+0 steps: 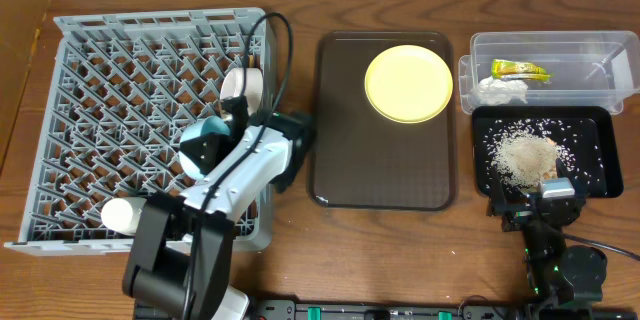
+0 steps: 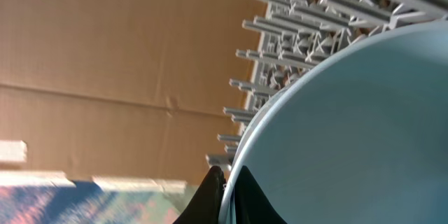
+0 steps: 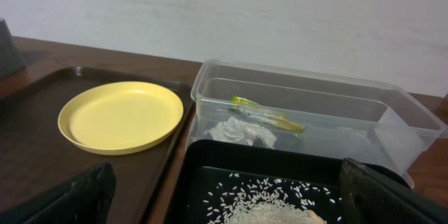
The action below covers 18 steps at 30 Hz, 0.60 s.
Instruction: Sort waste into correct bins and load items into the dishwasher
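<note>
My left gripper [image 1: 212, 138] is shut on the rim of the light-blue bowl [image 1: 200, 146] and holds it on edge over the grey dish rack [image 1: 90, 90]. In the left wrist view the fingers [image 2: 227, 182] pinch the bowl's rim [image 2: 350, 126], with the rack's grid [image 2: 308, 14] behind. A white bowl [image 1: 243, 85] and a small white cup [image 1: 122, 217] sit in the rack. The yellow plate [image 1: 408, 83] lies on the brown tray [image 1: 380, 175]. My right gripper [image 1: 540, 198] is open and empty at the near edge of the black tray [image 1: 590, 120], which holds the rice scraps [image 1: 522, 155]. The chopsticks are not in view.
The clear tub [image 1: 590, 55] at the back right holds the yellow-green wrapper [image 1: 520, 70] and the white tissue [image 1: 503, 89]. In the right wrist view, the plate [image 3: 120, 115], tub [image 3: 329, 94], wrapper [image 3: 269, 115], tissue [image 3: 243, 133] and rice [image 3: 269, 206] lie ahead.
</note>
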### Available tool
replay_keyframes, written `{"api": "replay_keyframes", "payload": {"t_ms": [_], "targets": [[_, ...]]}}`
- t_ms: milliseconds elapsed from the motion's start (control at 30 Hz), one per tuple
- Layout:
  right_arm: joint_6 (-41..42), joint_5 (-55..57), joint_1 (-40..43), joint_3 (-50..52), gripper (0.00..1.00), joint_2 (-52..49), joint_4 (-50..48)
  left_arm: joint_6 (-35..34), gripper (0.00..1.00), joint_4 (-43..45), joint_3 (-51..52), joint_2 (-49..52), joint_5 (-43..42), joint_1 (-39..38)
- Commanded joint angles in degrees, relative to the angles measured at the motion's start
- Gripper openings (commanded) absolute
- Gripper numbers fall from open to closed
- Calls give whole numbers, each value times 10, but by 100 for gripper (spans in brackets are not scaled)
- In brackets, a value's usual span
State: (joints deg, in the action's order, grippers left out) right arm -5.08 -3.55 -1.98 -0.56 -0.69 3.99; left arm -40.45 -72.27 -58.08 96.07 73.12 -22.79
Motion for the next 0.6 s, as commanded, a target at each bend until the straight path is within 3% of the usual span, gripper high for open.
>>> {"api": "replay_keyframes", "payload": {"t_ms": [0,567], "targets": [[-6,3,5,2,99,3,0,3,8,5,2,22,-38,-37],[-6,3,5,2,99,3,0,21,8,-40,1,22,30,-39]]}}
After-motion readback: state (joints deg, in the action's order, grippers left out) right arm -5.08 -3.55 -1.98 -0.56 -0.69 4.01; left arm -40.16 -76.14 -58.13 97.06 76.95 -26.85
